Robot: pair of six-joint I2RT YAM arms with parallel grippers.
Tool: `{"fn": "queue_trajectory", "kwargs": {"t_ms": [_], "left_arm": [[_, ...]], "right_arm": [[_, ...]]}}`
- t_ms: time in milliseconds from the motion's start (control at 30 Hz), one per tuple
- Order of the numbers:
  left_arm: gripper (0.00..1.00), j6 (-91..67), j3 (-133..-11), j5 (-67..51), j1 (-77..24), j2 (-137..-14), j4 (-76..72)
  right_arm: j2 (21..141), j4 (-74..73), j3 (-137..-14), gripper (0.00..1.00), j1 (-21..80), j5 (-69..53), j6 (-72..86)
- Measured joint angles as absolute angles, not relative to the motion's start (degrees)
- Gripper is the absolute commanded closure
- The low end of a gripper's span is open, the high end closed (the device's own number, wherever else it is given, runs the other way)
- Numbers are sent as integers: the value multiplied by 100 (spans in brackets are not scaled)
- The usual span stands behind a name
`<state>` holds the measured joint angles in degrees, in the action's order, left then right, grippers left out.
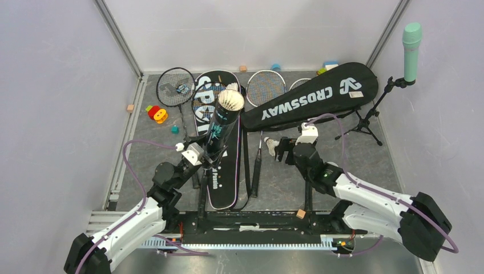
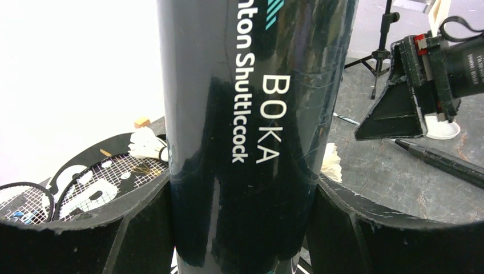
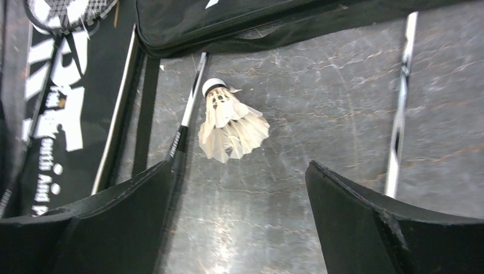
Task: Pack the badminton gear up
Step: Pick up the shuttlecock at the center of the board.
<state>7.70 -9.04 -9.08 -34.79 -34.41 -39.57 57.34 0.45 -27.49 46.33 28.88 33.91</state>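
Observation:
My left gripper [image 1: 209,156] is shut on the long black tube [image 1: 221,128] and holds it tilted upright, with white feathers showing in its open top. In the left wrist view the tube [image 2: 245,114], lettered "BOKA", fills the space between the jaws. My right gripper [image 1: 278,149] is open just above a white shuttlecock [image 3: 231,125] lying on the table beside a racket shaft [image 3: 187,123]. The SPORT bag [image 1: 224,177] lies flat under the tube. The CROSSWAY bag [image 1: 314,97] lies behind. Rackets [image 1: 176,87] [image 1: 265,88] and another shuttlecock [image 1: 233,87] rest at the back.
A mint-green microphone [image 1: 411,43] stands on a black tripod [image 1: 368,120] at the right. Coloured toy blocks [image 1: 157,113] lie at the left, along the back wall, and one [image 1: 300,214] by the arm bases. Walls close in on three sides.

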Motion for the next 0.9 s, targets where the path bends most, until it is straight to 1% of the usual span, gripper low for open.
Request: {"fn": "queue_trajectory", "kwargs": {"t_ms": [100,233,400,533,600,700,800,867,900], "left_arm": [[82,751,-904,-902,-3479,-3441,-3962],[82,731,-902,-904,-3479,-3417,-3962],[82,714,-899,-904,-3479,-3367,-3964],[82,707,-899,-902,-3479,-3363,-3962],[82,707,-899,-902,-3479,-3363,-3962],[82,707,-899,-899,-3479,-3358,-3962],[82,707,-899,-899,-3479,-3358,-3959],[82,707,-899,-899,-3479,-3356,-3959],[82,707,-899,-897,-3479,-3356,-3959]], "right_arm": [[5959,819,-2434,14,4633,2950,3892],[6455,1588,-2327,22,4598,3098,4303],[7052,2388,-2294,38,4567,3096,4711],[7520,2753,-2298,40,4519,2952,4971],[7767,2871,-2305,43,4451,2851,5092],[8036,2974,-2331,59,4383,2757,5183],[8259,3190,-2349,79,4316,2696,5273],[8359,3350,-2355,99,4263,2663,5251],[8385,3430,-2355,100,4235,2637,5242]]}}
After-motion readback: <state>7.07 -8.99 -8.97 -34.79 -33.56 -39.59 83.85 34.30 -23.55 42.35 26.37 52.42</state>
